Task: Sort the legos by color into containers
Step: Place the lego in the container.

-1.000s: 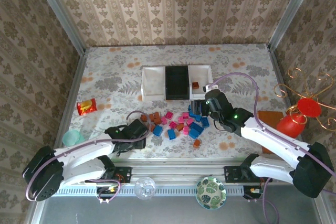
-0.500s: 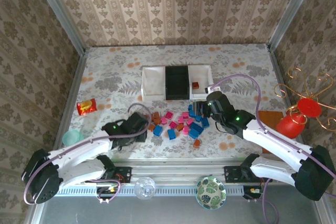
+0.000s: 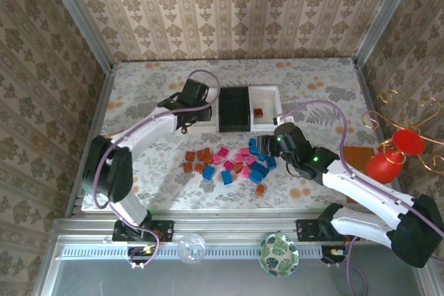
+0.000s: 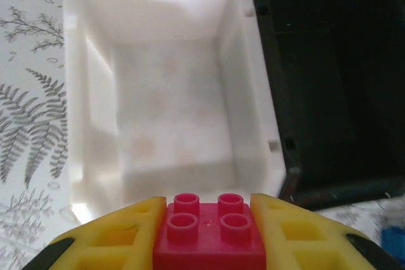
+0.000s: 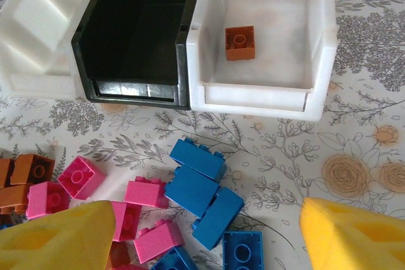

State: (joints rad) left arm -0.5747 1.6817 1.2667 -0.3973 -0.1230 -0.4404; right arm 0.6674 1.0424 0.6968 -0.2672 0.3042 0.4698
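Table with a floral-patterned cover (image 3: 139, 102), three joined trays, loose bricks, two grippers.
The row of rectangular open trays (image 3: 234, 109) sits at 12 o'clock from the scattered pile of small pink, blue and orange-brown plastic bricks (image 3: 229, 164). The yellow-fingered left gripper (image 4: 209, 216) is over the near rim of the left white tray (image 4: 164, 124), at 9 o'clock of the black tray (image 4: 329, 80); its jaws are clamped on a magenta four-stud brick (image 4: 210, 245). The right gripper (image 5: 205, 232) hangs over the pile's 3 o'clock side, jaws spread wide and gripping nothing, blue bricks (image 5: 196, 184) beneath. One orange-brown brick (image 5: 240, 43) lies in the right white tray (image 5: 253, 96).
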